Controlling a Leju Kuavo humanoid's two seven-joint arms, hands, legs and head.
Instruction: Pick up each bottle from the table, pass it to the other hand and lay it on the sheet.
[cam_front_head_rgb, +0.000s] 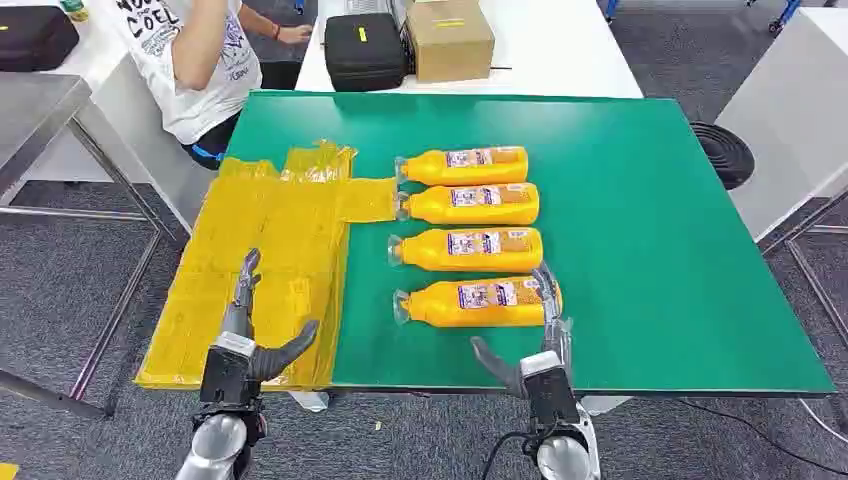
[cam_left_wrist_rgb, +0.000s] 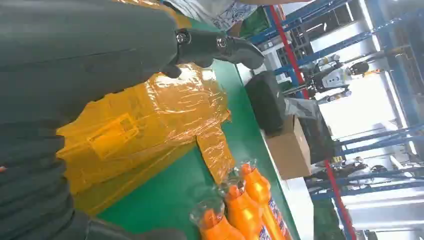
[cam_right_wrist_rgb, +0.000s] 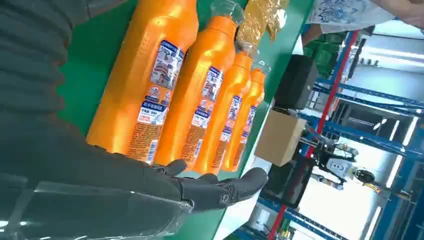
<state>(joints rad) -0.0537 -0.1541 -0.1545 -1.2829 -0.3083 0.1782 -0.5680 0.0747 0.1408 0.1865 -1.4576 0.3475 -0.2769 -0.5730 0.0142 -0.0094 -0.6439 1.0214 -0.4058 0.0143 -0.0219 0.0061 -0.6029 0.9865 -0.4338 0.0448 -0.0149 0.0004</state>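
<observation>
- Lying on the left part of the desk (cam_front_head_rgb: 650, 230), a crinkled yellow sheet (cam_front_head_rgb: 270, 260) covers the green surface and hangs over the desk's left edge; a narrow flap of it reaches right to the caps of the far bottles.
- Left hand (cam_front_head_rgb: 245, 335): held over the near part of the sheet, thumb out to the right, fingers (cam_front_head_rgb: 247, 272) stretched forward and apart, nothing in its grasp.
- Four orange bottles lie on their sides in a column just right of the sheet, clear-wrapped caps pointing left, labels up, each near but apart from the next.
- Farthest bottle (cam_front_head_rgb: 465, 165): cap at the end of the sheet's flap.
- Second bottle (cam_front_head_rgb: 470, 203): cap also beside the flap.
- Third bottle (cam_front_head_rgb: 468, 249): wholly on bare green desk.
- Nearest bottle (cam_front_head_rgb: 480, 300): on bare green desk, its base end just beside the right hand's fingers.
- Right hand (cam_front_head_rgb: 535, 345): spread and holding nothing, thumb out to the left, fingers (cam_front_head_rgb: 548, 290) raised at the nearest bottle's base; whether they touch it cannot be told.
- Beyond the desk, on a white table: a black case (cam_front_head_rgb: 364, 50) and a cardboard box (cam_front_head_rgb: 449, 38) side by side.
- Far left: a person in a white printed shirt (cam_front_head_rgb: 195, 60).
</observation>
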